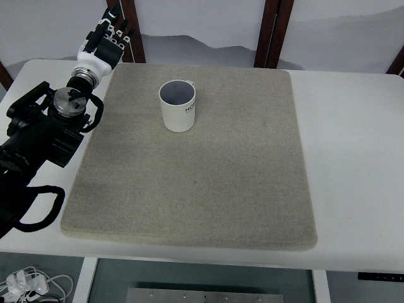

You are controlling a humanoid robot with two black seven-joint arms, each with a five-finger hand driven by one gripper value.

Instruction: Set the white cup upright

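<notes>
A white cup (177, 105) stands upright on the grey mat (202, 177), toward its far left, mouth up, with dark print on its side. My left hand (104, 41) is at the mat's far left corner, well left of the cup and apart from it. Its fingers are spread and hold nothing. The black left arm (44, 136) runs down the left edge. The right arm is out of view.
The mat covers most of the white table (353, 145). Dark wooden posts (273, 31) stand behind the table's far edge. Cables (31, 281) lie on the floor at the lower left.
</notes>
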